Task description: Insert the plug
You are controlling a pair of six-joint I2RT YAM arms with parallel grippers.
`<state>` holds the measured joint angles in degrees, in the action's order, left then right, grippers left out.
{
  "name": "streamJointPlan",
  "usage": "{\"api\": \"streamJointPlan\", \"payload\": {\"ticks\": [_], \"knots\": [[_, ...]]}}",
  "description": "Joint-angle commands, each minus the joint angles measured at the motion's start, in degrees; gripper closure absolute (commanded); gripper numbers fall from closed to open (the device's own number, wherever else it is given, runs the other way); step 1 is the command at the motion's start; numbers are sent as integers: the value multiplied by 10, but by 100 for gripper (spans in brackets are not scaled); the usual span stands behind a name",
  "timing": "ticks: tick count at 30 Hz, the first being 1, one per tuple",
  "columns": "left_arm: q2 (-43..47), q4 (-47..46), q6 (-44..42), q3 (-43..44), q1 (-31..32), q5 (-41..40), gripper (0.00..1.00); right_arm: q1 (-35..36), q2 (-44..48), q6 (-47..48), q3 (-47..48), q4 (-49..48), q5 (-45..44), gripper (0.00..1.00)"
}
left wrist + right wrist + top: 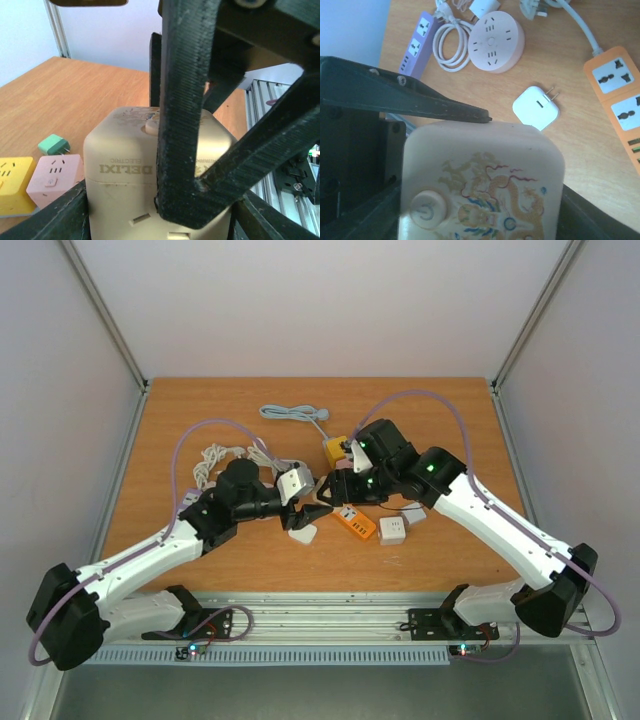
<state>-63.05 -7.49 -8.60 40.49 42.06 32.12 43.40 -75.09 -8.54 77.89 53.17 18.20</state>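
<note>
A cream cube socket (pixel 120 170) with a dragon picture and a round button (pixel 485 165) hangs above the table between both grippers. My left gripper (pixel 160 217) (pixel 312 510) is shut on its two sides. My right gripper (pixel 482 220) (pixel 335 488) straddles it from the opposite side. Its fingers (pixel 185 125) lie against the cube with no gap showing, so I cannot tell whether it grips. A white two-prong plug (pixel 536 106) (pixel 303 533) lies on the table below. A small green plug (pixel 54 144) lies further off.
An orange power strip (pixel 620 100) (pixel 355 523) lies right of the white plug. A round pink socket (pixel 496 35), a purple strip (pixel 417 42) and a coiled white cable (pixel 451 47) lie behind. Yellow (pixel 12 182) and pink (pixel 52 177) cubes sit nearby, and white cubes (pixel 392 530).
</note>
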Motion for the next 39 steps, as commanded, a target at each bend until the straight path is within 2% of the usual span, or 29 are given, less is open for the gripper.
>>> {"api": "streamJointPlan", "payload": {"ticks": [1, 4, 6, 8, 9, 11, 16, 20, 23, 26, 32, 39], "knots": [[5, -41, -12, 8, -1, 6, 61, -2, -19, 2, 10, 31, -34, 40], [7, -41, 1, 8, -1, -23, 44, -3, -16, 10, 17, 33, -61, 51], [10, -38, 20, 10, -1, -47, 29, -6, -18, 27, 31, 38, -88, 52], [16, -34, 39, 13, -1, -78, 20, -27, -21, 48, 49, 37, -96, 53], [20, -29, 47, 16, -1, -98, 12, -41, -24, 63, 56, 33, -94, 53], [32, -12, 71, 26, -1, -154, 1, -72, -37, 100, 78, 31, -89, 53], [72, 107, 168, 88, -1, -365, 1, -145, -86, 176, 130, -5, -51, 53], [86, 262, 223, 168, -11, -441, 1, -180, -134, 231, 154, -44, -30, 53], [97, 352, 242, 195, -35, -446, 1, -199, -183, 257, 184, -45, -24, 53], [113, 386, 247, 189, -79, -398, 1, -206, -231, 288, 218, -37, -31, 53], [164, 370, 176, 126, -100, -408, 1, -212, -305, 331, 260, -30, -16, 53], [172, 346, 163, 104, -100, -420, 1, -212, -365, 332, 289, -8, -7, 53]]}}
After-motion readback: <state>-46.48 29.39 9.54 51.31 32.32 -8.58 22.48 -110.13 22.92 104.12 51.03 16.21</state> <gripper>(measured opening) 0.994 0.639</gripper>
